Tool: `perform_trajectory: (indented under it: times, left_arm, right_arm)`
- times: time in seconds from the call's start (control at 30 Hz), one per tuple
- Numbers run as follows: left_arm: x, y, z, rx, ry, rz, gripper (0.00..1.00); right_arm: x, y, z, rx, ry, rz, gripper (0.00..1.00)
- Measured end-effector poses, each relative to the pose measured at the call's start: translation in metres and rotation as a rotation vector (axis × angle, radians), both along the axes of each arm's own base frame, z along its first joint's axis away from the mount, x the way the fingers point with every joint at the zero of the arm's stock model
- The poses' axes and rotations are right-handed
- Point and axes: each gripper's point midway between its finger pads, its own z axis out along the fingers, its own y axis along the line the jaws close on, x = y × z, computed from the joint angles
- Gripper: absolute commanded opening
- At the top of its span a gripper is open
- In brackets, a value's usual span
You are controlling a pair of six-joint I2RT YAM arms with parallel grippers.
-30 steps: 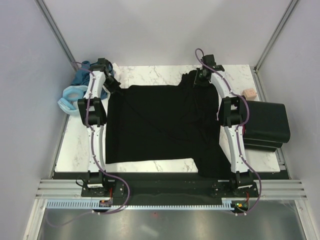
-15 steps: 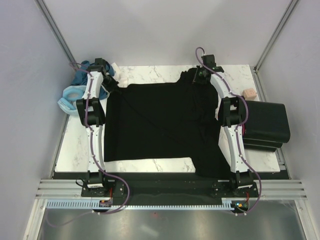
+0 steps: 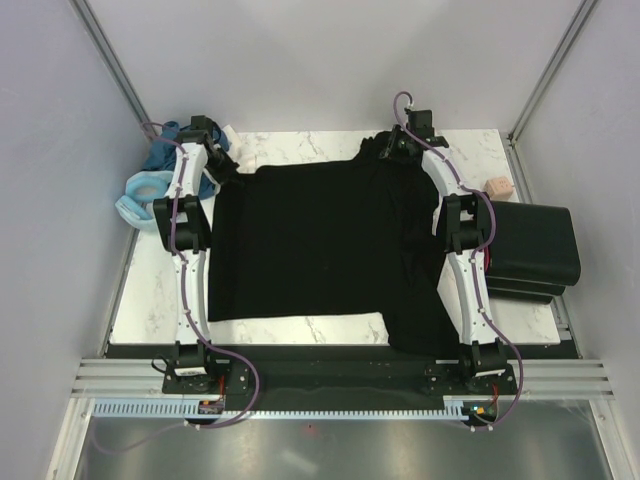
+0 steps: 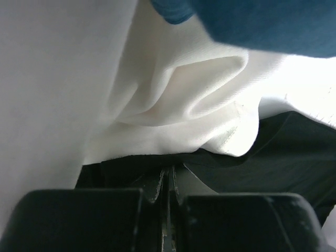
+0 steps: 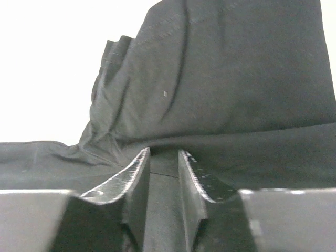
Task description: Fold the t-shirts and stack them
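Observation:
A black t-shirt lies spread over most of the table, its lower right part hanging over the near edge. My left gripper is at the shirt's far left corner, its fingers pressed together on the black hem. The left wrist view shows that gripper shut, with a white t-shirt and a teal-blue one just beyond. My right gripper is at the bunched far right shoulder. In the right wrist view it is open, and black cloth lies loose in the gap and piles up ahead.
A heap of teal-blue, light blue and white t-shirts sits off the far left corner. A stack of folded black shirts rests at the right edge. A small pinkish-beige block lies behind it.
The right gripper has moved a little toward the far edge, drawing the shirt's far hem straighter. The right gripper's jaws have parted from shut to open.

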Motion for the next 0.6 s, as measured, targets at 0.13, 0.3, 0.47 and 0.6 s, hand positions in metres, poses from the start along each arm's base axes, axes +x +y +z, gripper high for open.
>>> perform_trajectory:
  times: [0.13, 0.3, 0.47, 0.6]
  left_arm:
    - [0.002, -0.005, 0.0, -0.025, -0.015, -0.021, 0.02]
    - [0.002, -0.012, 0.001, -0.054, -0.034, -0.044, 0.02]
    - [-0.006, -0.028, 0.008, -0.08, -0.036, -0.088, 0.03]
    - [-0.018, -0.043, 0.031, -0.087, -0.055, -0.137, 0.04]
  right_arm:
    - [0.005, 0.006, 0.003, 0.035, -0.032, 0.024, 0.43]
    - [0.009, 0.015, 0.015, 0.074, -0.079, 0.052, 0.47]
    - [-0.006, 0.018, 0.054, 0.077, -0.103, 0.073, 0.41]
    - [-0.031, 0.017, 0.116, 0.06, -0.157, 0.087, 0.39]
